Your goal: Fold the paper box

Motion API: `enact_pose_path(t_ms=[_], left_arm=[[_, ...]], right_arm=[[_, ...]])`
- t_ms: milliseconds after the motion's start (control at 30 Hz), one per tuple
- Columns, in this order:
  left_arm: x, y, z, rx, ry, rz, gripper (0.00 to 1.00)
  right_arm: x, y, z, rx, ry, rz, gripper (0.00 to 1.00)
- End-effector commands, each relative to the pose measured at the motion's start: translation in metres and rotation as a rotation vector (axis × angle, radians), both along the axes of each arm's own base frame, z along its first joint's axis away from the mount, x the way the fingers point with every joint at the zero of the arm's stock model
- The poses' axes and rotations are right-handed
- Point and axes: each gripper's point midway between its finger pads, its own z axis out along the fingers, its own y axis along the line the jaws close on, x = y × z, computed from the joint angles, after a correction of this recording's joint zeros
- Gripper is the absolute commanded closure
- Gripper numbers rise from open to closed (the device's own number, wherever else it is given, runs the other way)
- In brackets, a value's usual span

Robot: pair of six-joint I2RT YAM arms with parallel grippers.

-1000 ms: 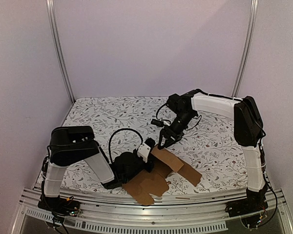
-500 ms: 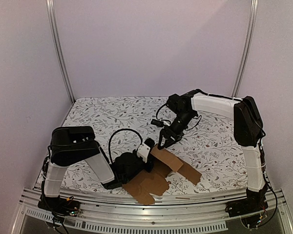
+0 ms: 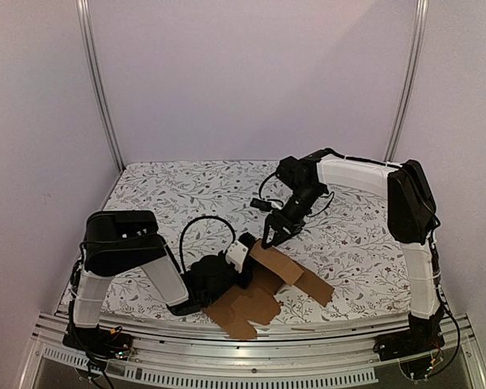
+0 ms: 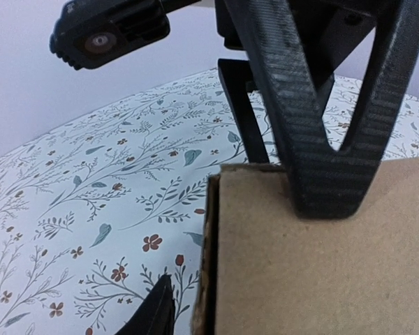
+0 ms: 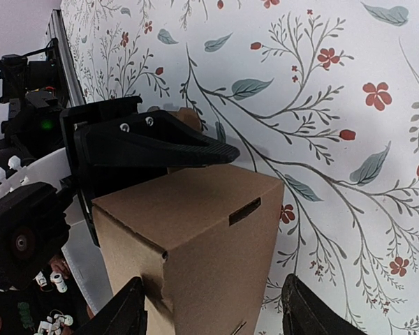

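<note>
Edging the left wrist slightly lower since a second ago; leaving the right arm about where it was.

Finding the paper box lying near the front edge of the worktop [image 3: 170, 194], between the two arms, mostly spread out: flaps sprawling flat toward the front and right, one part standing up as a folded corner. Judging the fold as under way but early, with walls partly raised and flaps not yet tucked or closed.

Straddling that raised corner with the right end effector [image 5: 216, 308], fingers spread to either side, a sliver of worktop showing beside one, so looking unclamped. Reaching in low with the left end effector [image 3: 248, 250]; not managing to tell whether it is gripping the panel, seeing only one fingertip [image 4: 157, 307] just beside the cardboard edge.

Getting the sprawl of flat flaps only from overhead. Getting the squared corner and its small slot [image 5: 244, 211] only from the right wrist view, with a left finger lying across the far top edge. Getting, only from the left wrist view, a right finger resting on the panel's top edge.
</note>
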Motion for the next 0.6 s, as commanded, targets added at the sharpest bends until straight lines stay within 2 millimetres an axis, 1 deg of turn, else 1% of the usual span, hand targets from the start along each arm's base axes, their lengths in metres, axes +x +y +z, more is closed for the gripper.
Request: enact_pose_path(t_ms=[0, 200, 333, 433, 500, 567], left_arm=[[0.003, 0.006, -0.002, 0.004, 0.002, 0.022, 0.71], [0.005, -0.001, -0.001, -0.005, 0.0, 0.01, 0.73], [0.007, -0.002, 0.003, -0.024, -0.01, 0.016, 0.8], [0.012, 0.002, 0.006, -0.084, 0.0, 0.067, 0.87], [0.018, 0.006, 0.006, -0.098, 0.004, 0.14, 0.91], [0.019, 0.004, 0.003, -0.084, 0.007, 0.185, 0.92]], right_arm=[[-0.002, 0.001, -0.007, -0.015, 0.013, 0.009, 0.35], [-0.003, 0.002, -0.007, -0.009, 0.026, 0.006, 0.35], [-0.009, 0.004, -0.009, -0.001, 0.055, 0.009, 0.35], [-0.017, 0.008, -0.008, 0.022, 0.093, 0.016, 0.35], [-0.024, 0.015, -0.003, 0.059, 0.143, 0.015, 0.35], [-0.032, 0.023, 0.005, 0.109, 0.205, 0.011, 0.35]])
